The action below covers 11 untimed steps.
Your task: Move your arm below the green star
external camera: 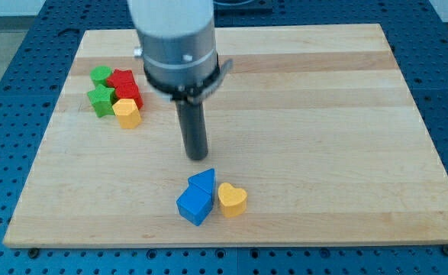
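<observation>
The green star (100, 99) lies at the view's upper left on the wooden board (323, 114), in a tight cluster with a green block (100, 76) above it, two red blocks (124, 79) (129, 93) to its right and a yellow block (127, 113) at its lower right. My tip (198, 156) is the lower end of the dark rod near the board's middle, well to the right of and lower than the green star, touching no block.
Two blue blocks (204, 181) (194, 205) and a yellow heart (232, 199) sit together near the view's bottom, just below my tip. The arm's grey body (176, 38) covers part of the board's top.
</observation>
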Each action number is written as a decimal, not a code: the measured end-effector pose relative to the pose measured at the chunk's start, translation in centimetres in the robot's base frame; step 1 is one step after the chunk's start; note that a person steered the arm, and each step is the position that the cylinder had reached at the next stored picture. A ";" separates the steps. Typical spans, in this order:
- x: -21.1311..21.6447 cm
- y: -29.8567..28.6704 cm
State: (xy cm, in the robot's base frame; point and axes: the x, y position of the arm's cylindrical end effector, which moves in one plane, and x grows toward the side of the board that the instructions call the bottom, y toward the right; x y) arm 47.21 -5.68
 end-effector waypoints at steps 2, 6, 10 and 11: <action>-1.1 -0.1; 2.9 -12.1; -1.3 -20.4; -4.1 -20.7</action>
